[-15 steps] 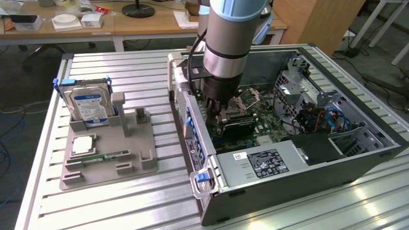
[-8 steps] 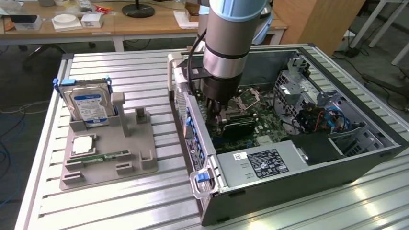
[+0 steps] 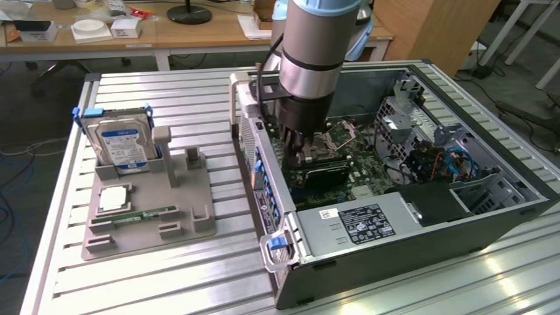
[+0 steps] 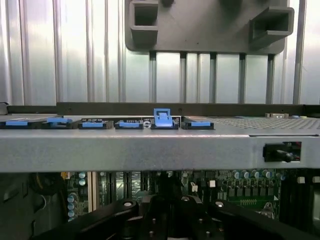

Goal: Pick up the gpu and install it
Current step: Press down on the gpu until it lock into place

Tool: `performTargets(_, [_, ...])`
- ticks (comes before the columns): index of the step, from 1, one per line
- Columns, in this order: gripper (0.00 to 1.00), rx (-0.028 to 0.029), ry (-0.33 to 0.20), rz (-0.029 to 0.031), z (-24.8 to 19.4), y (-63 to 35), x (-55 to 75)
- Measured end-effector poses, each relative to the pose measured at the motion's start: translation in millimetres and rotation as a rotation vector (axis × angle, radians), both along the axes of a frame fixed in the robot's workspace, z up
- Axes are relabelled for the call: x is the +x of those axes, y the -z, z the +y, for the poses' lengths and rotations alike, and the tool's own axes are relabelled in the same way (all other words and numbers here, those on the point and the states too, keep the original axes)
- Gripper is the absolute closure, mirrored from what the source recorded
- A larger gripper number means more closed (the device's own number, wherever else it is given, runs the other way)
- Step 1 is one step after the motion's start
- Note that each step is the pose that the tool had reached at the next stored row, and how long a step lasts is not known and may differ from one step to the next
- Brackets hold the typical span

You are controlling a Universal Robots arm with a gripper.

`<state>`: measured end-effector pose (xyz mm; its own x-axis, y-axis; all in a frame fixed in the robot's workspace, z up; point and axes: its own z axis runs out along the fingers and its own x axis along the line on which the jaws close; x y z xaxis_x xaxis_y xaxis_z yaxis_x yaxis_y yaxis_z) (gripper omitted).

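1. The robot arm reaches down into the open computer case (image 3: 490, 197). The gripper (image 3: 302, 149) is low inside, just above the green motherboard (image 3: 372, 172).

2. The fingers are closed tight. A dark flat card, which looks like the gpu (image 3: 319, 172), sits right under them on the motherboard. I cannot see if the fingers pinch it or just press on its top edge.

3. The gpu seems to stand on its thin edge. Its long side runs along the board, from the case wall with the blue clips (image 3: 260, 172) toward the middle of the case. Its flat dark face looks toward the power supply (image 3: 363, 223) end.

4. What could go wrong: if the card is not lined up with its slot, a push down could bend it or hurt the slot. I cannot see the slot, so I cannot tell if it is all the way in.

5. The card could go in crooked, with one end down and the other end up. Then it would not work.

6. The gripper is close to the case wall (image 4: 150, 147) and the clips (image 4: 162, 120). A small slide sideways could bump them.

7. The hard drive (image 3: 122, 146) and the small memory stick (image 3: 140, 215) rest on the gray holder (image 3: 175, 197), well apart from the case.
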<state>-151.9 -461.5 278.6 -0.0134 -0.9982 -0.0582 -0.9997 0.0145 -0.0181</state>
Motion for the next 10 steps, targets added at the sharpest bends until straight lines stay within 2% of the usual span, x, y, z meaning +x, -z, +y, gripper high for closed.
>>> performTargets(2, [0.9,-0.0001,0.0,0.0008,0.0,-3.9,0.0])
performTargets(4, [0.9,-0.0001,0.0,0.0067,0.0,-7.5,0.1])
performTargets(6, [0.9,0.0,0.0,0.0196,0.0,-10.9,1.6])
performTargets(10, [0.9,0.0012,0.0,0.0493,0.0,-14.9,4.2])
